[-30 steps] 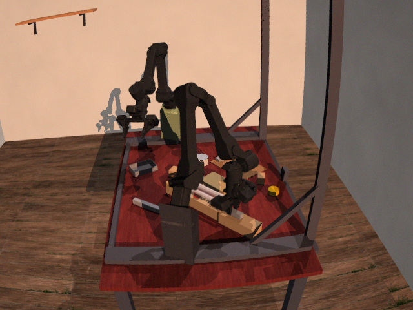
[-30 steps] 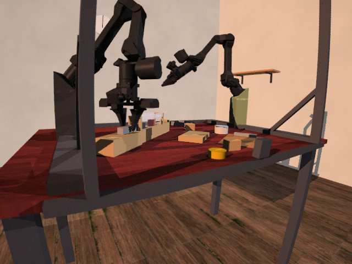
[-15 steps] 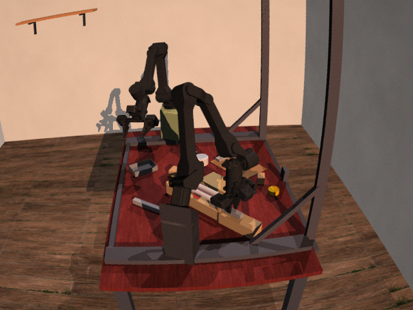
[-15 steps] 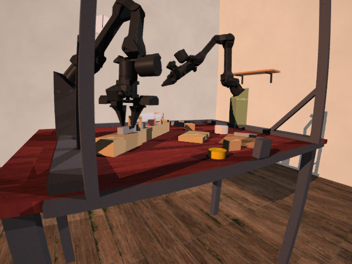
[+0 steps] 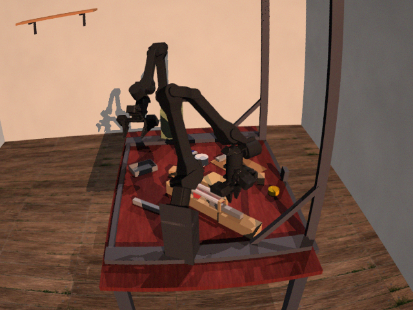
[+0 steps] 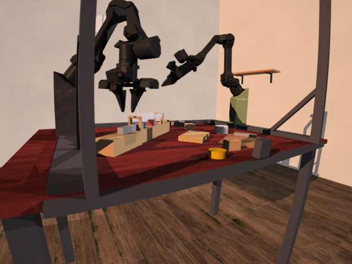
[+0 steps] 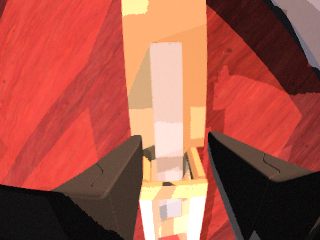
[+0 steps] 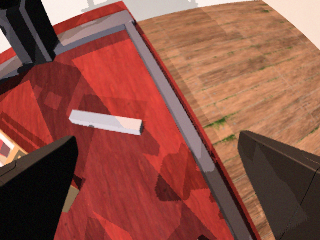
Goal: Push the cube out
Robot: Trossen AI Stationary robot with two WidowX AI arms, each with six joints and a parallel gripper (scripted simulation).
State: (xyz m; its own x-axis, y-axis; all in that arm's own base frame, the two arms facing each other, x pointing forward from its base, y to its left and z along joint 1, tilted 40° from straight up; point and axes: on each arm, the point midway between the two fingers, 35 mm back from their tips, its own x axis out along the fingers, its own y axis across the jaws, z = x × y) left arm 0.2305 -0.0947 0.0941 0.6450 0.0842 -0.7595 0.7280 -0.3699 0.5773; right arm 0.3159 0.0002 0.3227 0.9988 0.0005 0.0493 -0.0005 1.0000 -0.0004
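"What lies by the low grey open box [image 5: 142, 167]?" "A white-and-grey bar [image 5: 145, 205], well apart, nearer the dark arm pedestal [image 5: 179, 230]; a round yellow disc [image 5: 273, 191] sits across the red wooden table [image 5: 140, 233]; a long tan block [image 5: 233, 224] lies between."

You're seeing dark brown-black arms [image 5: 178, 133] [image 6: 227, 56] showing chunky rounded joints and bearing tapered, pointed fingers.

Two grippers and three pale bars were counted.
One left gripper [image 5: 233, 199] [image 6: 127, 111] [image 7: 175, 135] and one right gripper [image 5: 133, 136] [image 6: 162, 85] [image 8: 158, 143] were seen; one channel [image 5: 206, 212] [image 6: 142, 139] [image 7: 195, 30], one red cube [image 5: 197, 196] [image 6: 150, 122] [image 7: 169, 238], one yellow disc [image 5: 273, 191] [image 6: 217, 154], one white-topped cylinder [image 5: 201, 160] [image 6: 221, 129], one grey tray [image 5: 133, 172] and one wall shelf [image 5: 56, 16] [image 6: 257, 72] were also tallied.
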